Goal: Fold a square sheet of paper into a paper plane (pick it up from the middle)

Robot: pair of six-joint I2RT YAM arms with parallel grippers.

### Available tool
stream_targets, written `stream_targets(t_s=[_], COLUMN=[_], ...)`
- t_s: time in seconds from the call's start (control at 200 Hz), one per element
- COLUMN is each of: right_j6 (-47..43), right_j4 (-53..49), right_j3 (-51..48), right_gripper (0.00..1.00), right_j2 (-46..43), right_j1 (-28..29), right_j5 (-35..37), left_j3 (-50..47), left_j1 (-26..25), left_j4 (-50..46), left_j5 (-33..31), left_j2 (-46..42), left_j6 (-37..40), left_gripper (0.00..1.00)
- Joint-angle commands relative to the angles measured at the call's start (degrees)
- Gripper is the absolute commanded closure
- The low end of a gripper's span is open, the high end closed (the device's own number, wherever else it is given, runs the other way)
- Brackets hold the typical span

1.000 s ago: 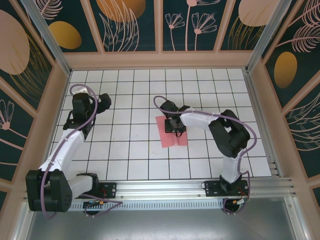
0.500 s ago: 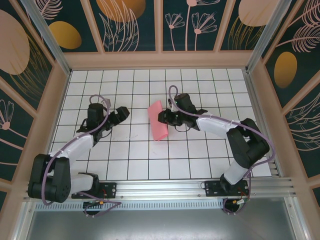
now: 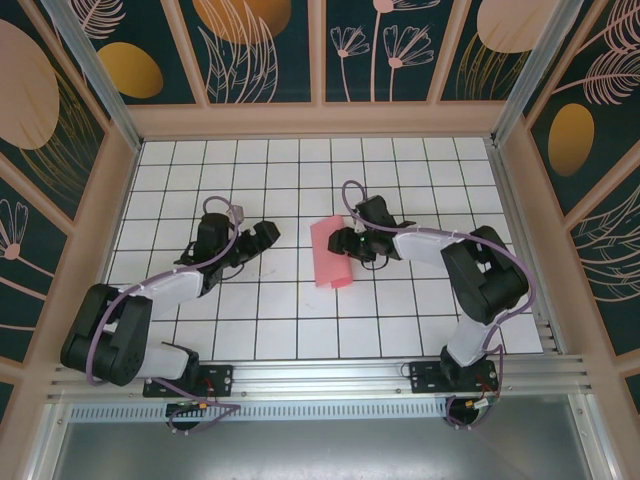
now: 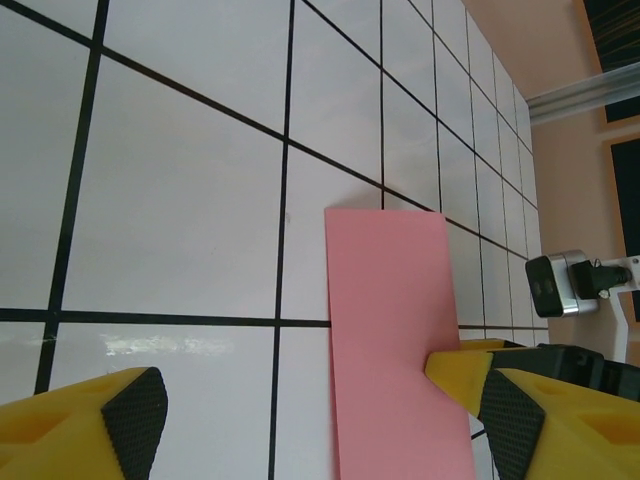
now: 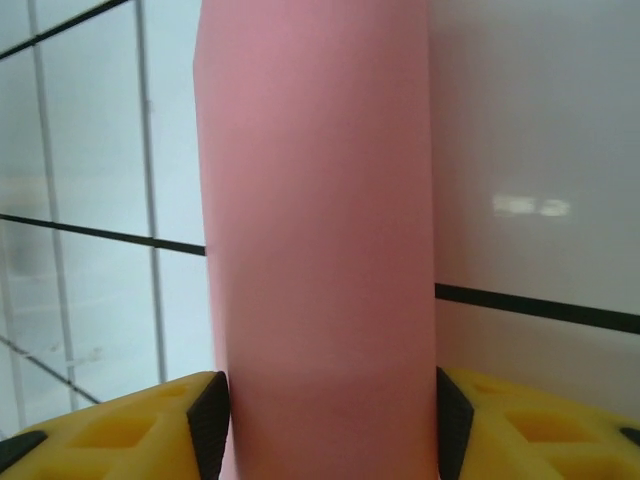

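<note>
Progress was early: the square sheet of paper (image 3: 331, 254) lay mid-grid on the counter (image 3: 270, 310) as a narrow folded strip. By my read that was one fold in, with no nose corners, no wings and no dart yet, so most folds were left.

Nearest in the left wrist view, my left jaws stood wide apart and held nothing. The strip's near end reached in between them, beside the right pad (image 4: 497, 415). Beyond that the strip showed a flat outline with square far corners, which the top view blurred.

In the right wrist view the strip filled the gap between my right jaws and touched both pads (image 5: 209, 420). It looked bowed rather than creased flat. Clamped or merely resting against it, I could not tell.

The top view gave the layout: strip between both arms, left jaws near but apart from it, right jaws at its edge. Its near end looked slightly curled.
</note>
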Motion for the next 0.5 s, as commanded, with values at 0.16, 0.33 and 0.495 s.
stream_targets(t_s=[0.16,0.33,0.495], right_j6=[-2.74,-1.71,-1.92], right_j4=[-2.77,-1.00,-0.37], right_j3=[-0.63,-2.95,-4.19], right_gripper=[0.32,0.32,0.36], right_j2=[-2.56,-4.06,-4.78], right_j1=[-2.55,-3.99,-4.66], right_j5=[2.76,0.79,-0.50], left_j3=[2.26,5.55,8.90], left_j1=[-4.68,-8.89,-12.47], left_j4=[5.74,7.38,8.63], left_j5=[1.49,2.52,3.15], left_j2=[4.90,10.06,15.22], left_j6=[-3.65,-5.33,-5.71], left_gripper=[0.16,0.24,0.34])
